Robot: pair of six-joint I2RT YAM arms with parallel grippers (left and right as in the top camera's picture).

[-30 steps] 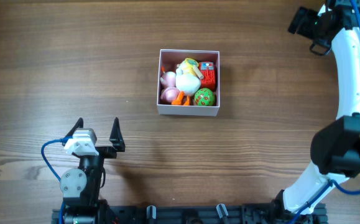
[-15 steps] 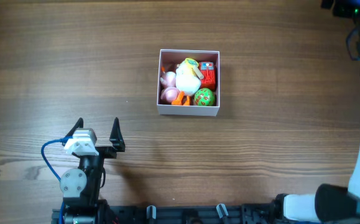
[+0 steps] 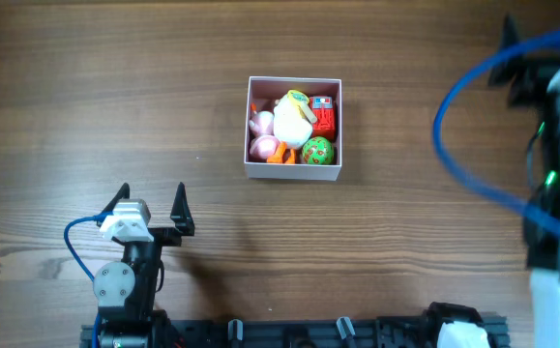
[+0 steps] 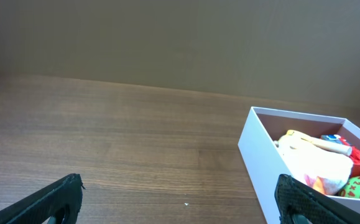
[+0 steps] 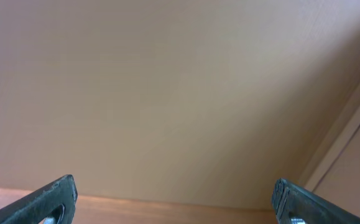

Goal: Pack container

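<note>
The container (image 3: 292, 173), a white-walled square box, sits in the middle of the table. It holds several toys: a white plush (image 3: 291, 124), a green egg (image 3: 317, 150), a red block (image 3: 324, 116) and pink pieces (image 3: 261, 135). My left gripper (image 3: 151, 203) stands open near the front left, well short of the box, with nothing between its fingers. In the left wrist view the container (image 4: 260, 162) lies ahead to the right of the open left gripper (image 4: 178, 186). My right gripper (image 5: 173, 186) is open and empty, facing a plain wall. The right arm (image 3: 550, 193) is a blur at the right edge.
A blue cable (image 3: 463, 174) loops from the right arm over the table's right side. Bare wooden tabletop (image 3: 115, 97) surrounds the box. The arm bases sit along the front edge (image 3: 289, 333).
The right arm has swung up at the back right corner and now rises, blurred, along the right edge. The left arm and the box have not moved.
</note>
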